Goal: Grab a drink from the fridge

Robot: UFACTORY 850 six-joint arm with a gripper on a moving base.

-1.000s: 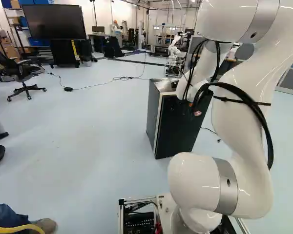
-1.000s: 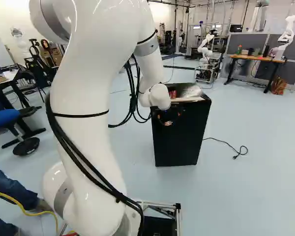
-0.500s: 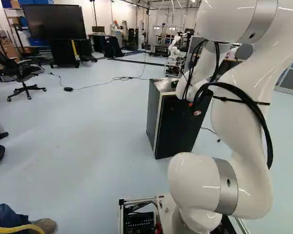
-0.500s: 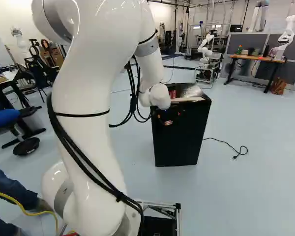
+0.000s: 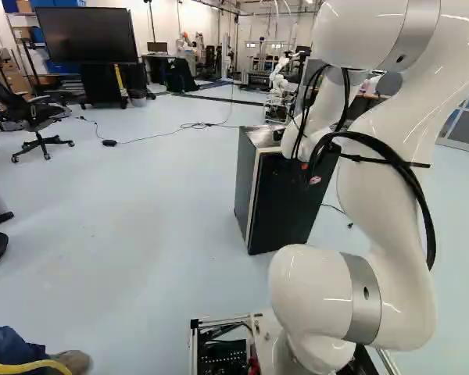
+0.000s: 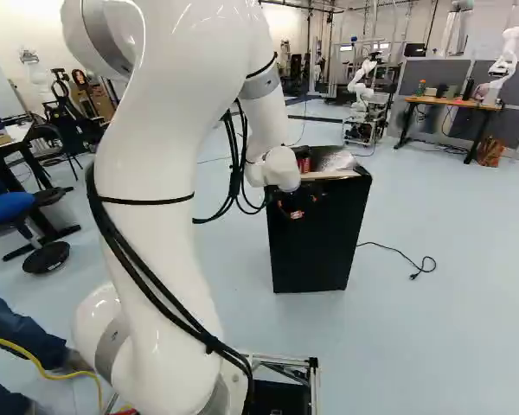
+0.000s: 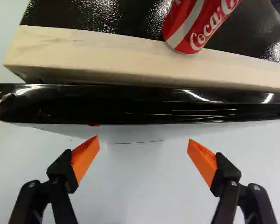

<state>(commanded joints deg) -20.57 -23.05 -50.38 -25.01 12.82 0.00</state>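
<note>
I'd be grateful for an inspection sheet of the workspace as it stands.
Surface: fridge on pale floor; glossy top, wooden strip along its front edge.
Job's things: red can on the fridge's top, by the strip; fridge door looks shut.
Clutter: nothing seen.
Gripper: open, before the door, holding nothing.
Cables: black cable on the floor beside the fridge.
Surroundings: large screen, office chair, another robot.

Pale floor, white walls. Left base view: a big black screen between ten and eleven o'clock, an office chair near ten. Right base view: a desk at two, grey partitions behind; a blue seat at nine.
</note>
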